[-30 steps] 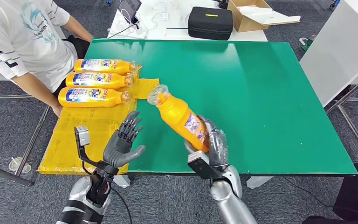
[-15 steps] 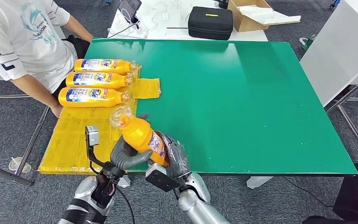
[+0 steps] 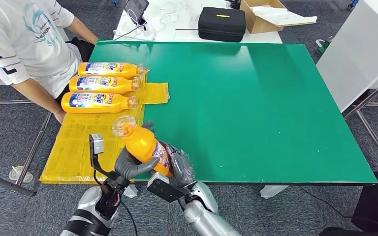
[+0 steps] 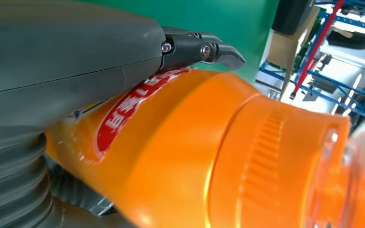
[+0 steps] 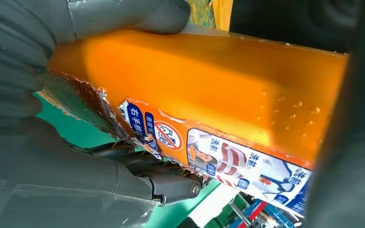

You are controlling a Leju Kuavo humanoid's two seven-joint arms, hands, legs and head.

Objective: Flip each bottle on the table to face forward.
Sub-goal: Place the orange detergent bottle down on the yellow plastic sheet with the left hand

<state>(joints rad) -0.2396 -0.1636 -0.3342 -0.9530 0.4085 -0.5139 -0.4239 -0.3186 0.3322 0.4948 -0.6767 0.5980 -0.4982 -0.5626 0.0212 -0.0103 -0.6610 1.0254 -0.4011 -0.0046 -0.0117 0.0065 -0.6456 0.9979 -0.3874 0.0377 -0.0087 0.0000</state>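
Both hands now meet on one orange plastic detergent bottle with a clear cap [image 3: 142,145]: my right hand [image 3: 179,166] grips its base end, and my left hand [image 3: 130,164] cups the body from beneath, fingers wrapped against the label. A second ago my left hand was open and apart, and the bottle hung further out over the green worktop [image 3: 256,98] in the right hand alone. Since then it has been carried across to the near left corner, tilted with its cap up and away from me, just above the yellow mat [image 3: 86,142]. I judge this a handover or a two-handed turn, so the label can be brought round before laying it down.

Three matching orange bottles [image 3: 98,84] already lie side by side on the mat, labels up, caps toward the worktop's middle, beside a seated person [image 3: 22,46].

Up close the bottle's wall is smooth and glossy, flat-sided with rounded edges, ribbed below the cap; its printed label is torn and peeling at one edge, so it may snag or slip.
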